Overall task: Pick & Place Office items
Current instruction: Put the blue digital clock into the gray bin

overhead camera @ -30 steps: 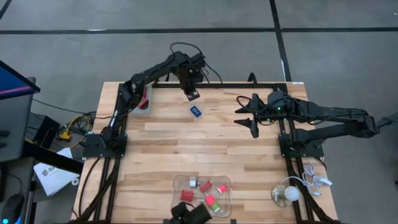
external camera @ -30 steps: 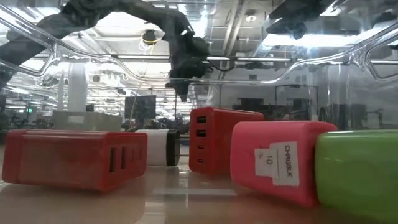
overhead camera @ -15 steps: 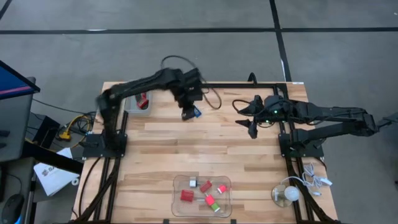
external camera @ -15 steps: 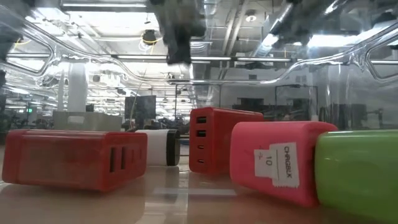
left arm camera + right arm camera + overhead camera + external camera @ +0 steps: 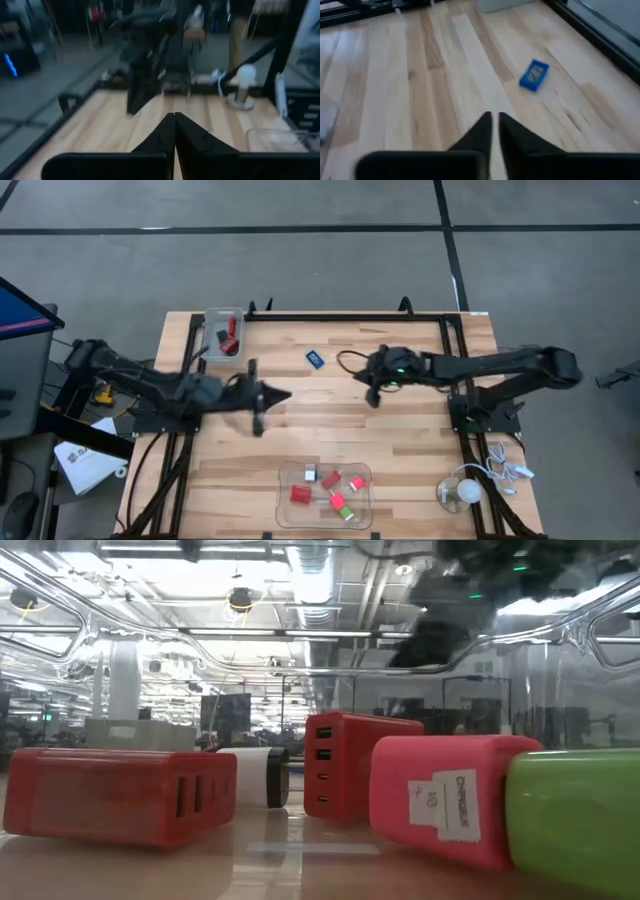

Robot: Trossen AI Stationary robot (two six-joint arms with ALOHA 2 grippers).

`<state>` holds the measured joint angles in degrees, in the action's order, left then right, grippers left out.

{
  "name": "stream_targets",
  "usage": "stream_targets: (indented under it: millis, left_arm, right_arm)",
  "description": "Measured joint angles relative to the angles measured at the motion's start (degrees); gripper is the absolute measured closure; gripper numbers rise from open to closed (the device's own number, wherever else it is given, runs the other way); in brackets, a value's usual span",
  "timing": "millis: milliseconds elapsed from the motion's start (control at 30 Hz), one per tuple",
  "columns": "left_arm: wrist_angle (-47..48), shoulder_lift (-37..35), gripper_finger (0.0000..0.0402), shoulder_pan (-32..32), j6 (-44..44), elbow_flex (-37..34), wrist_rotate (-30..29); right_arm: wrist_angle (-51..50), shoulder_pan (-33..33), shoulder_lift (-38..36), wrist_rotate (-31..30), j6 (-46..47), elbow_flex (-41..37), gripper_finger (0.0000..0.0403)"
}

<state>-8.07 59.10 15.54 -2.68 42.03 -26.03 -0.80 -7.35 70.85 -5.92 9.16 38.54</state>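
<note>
A blue piece with a pale centre [image 5: 314, 358] [image 5: 534, 75] lies flat on the wooden table near its far edge. My left gripper [image 5: 265, 395] [image 5: 174, 122] hovers shut and empty over the table's left middle. My right gripper [image 5: 375, 387] [image 5: 494, 120], also shut and empty, hangs to the right of the blue piece and points toward it. A clear tray [image 5: 325, 492] at the near edge holds red blocks [image 5: 120, 795], a pink one [image 5: 440, 795], a green one [image 5: 575, 815] and a white one [image 5: 255, 777].
A second clear tray [image 5: 223, 335] with red and dark pieces stands at the far left corner. A white bulb-like object [image 5: 460, 492] [image 5: 245, 80] with its cable lies at the near right. Bare wood spreads between the grippers and the near tray.
My left gripper, still shut, has swung from beside the blue piece at the far edge toward the table's left and near side. My right gripper has gone toward the table's left, closer to the blue piece, and has shut. The blue piece has not moved.
</note>
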Motion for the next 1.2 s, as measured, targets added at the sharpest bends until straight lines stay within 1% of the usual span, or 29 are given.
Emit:
stream_targets:
  millis: [33, 67, 133, 233, 333, 433, 533, 633, 667, 733, 767, 833, 867, 933, 1000, 1033, 1200]
  left_arm:
    - [-3.77, -1.36, 0.0401, 2.15, 0.88, -2.71, -2.53]
    - [-7.09, -2.21, 0.0401, 3.99, 1.66, -4.78, -4.34]
    - [-10.59, -3.42, 0.0401, 7.00, 4.06, -7.64, -8.19]
    - [-13.18, -5.19, 0.0401, 10.05, 6.59, -7.57, -13.95]
    - [-12.60, -6.02, 0.0401, 13.66, 8.73, -7.66, -18.65]
    - [-12.23, -5.78, 0.0401, 16.83, 10.21, -7.66, -23.31]
    - [-11.67, -5.93, 0.0401, 19.82, 11.16, -7.66, -27.05]
    - [-12.09, -5.97, 0.0401, 22.67, 12.85, -7.66, -29.94]
    - [-12.19, -6.09, 0.0401, 23.37, 13.26, -7.66, -30.68]
    - [-12.62, -6.23, 0.0401, 24.58, 14.00, -7.66, -31.42]
    - [-12.70, -6.34, 0.0401, 24.71, 14.14, -7.64, -31.50]
    - [-12.65, -6.46, 0.0401, 25.49, 14.25, -7.66, -31.55]
    - [-12.67, -6.61, 0.0401, 25.78, 14.25, -7.66, -31.75]
    - [-12.77, -6.48, 0.0401, 26.34, 14.25, -7.66, -32.39]
    - [-12.58, -6.43, 0.0401, 26.59, 14.27, -7.66, -32.70]
    - [-12.54, -6.44, 0.0401, 26.71, 14.25, -7.68, -32.74]
    - [-12.87, -6.56, 0.0401, 27.29, 14.21, -7.68, -32.56]
  right_arm:
    - [1.34, -0.27, 2.97, 0.41, -0.32, 1.84, 0.0389]
    - [2.35, -0.70, 5.93, 1.02, -0.49, 4.03, 0.0393]
    - [1.53, -1.69, 11.76, 1.58, -0.70, 8.04, 0.0383]
    - [1.23, -3.35, 20.52, 1.90, -1.63, 14.44, 0.0370]
    - [1.22, -5.31, 28.50, 3.69, -1.00, 21.18, 0.0375]
    - [0.62, -7.09, 35.21, 7.33, 1.10, 26.68, 0.0396]
    - [-3.82, -8.07, 40.29, 7.63, 2.67, 32.07, 0.0399]
    - [-8.65, -8.25, 44.13, 7.52, 3.12, 37.13, 0.0402]
    - [-8.65, -8.25, 45.22, 7.50, 3.33, 38.98, 0.0401]
    - [-12.36, -8.01, 46.93, 6.48, 3.35, 41.66, 0.0402]
    - [-12.06, -8.02, 47.88, 5.75, 3.43, 43.49, 0.0402]
    - [-17.17, -8.10, 48.85, 4.10, 3.53, 45.54, 0.0402]
    - [-16.85, -8.18, 49.77, 3.64, 3.64, 47.10, 0.0402]
    - [-21.37, -8.56, 50.51, 3.01, 3.95, 48.17, 0.0402]
    - [-21.19, -8.98, 51.70, 2.90, 4.16, 49.50, 0.0402]
    - [-23.13, -9.09, 51.75, 2.84, 4.28, 49.44, 0.0403]
    - [-22.91, -10.56, 52.81, 2.84, 4.58, 49.36, 0.0403]
